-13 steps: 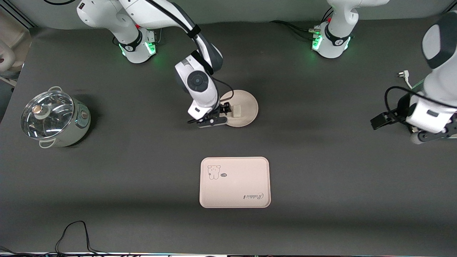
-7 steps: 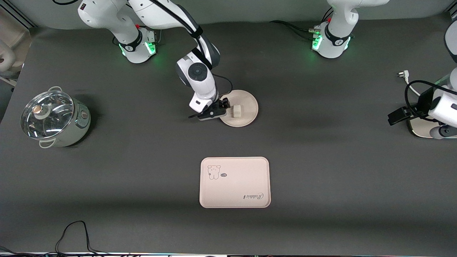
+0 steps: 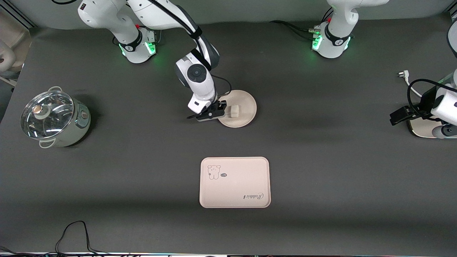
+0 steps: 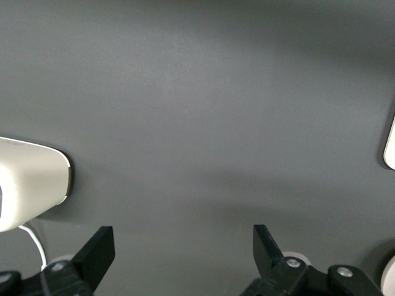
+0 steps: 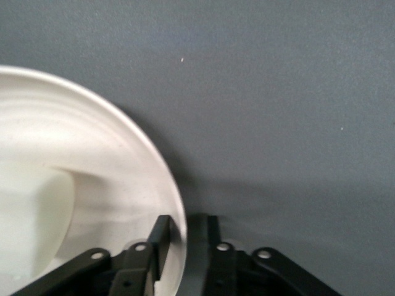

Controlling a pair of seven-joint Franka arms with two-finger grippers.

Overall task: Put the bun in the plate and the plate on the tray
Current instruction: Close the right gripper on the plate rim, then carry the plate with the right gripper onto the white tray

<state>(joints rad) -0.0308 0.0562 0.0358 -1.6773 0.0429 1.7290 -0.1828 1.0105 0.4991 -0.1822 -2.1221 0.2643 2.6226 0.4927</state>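
Over toward the right arm's end of the table stands a lidded pot, well apart from everything that matters here. Next along, the right gripper sits down at the edge of the plate, on the side toward the right arm's end. In the right wrist view its fingers straddle the raised rim, one inside and one outside, drawn nearly together with the rim between them; I'd say it is still closing on the plate's edge. The bun already lies in the plate, just beside the gripper.

The tray lies nearer the front camera than the plate, well apart from it and almost straight in line. Its long side runs across the table, so the plate, being narrower, should fit. The carry to come looks like a plain haul toward the camera, and the right arm is the nearer one.

The left gripper waits wide open and empty over bare table at its own end.
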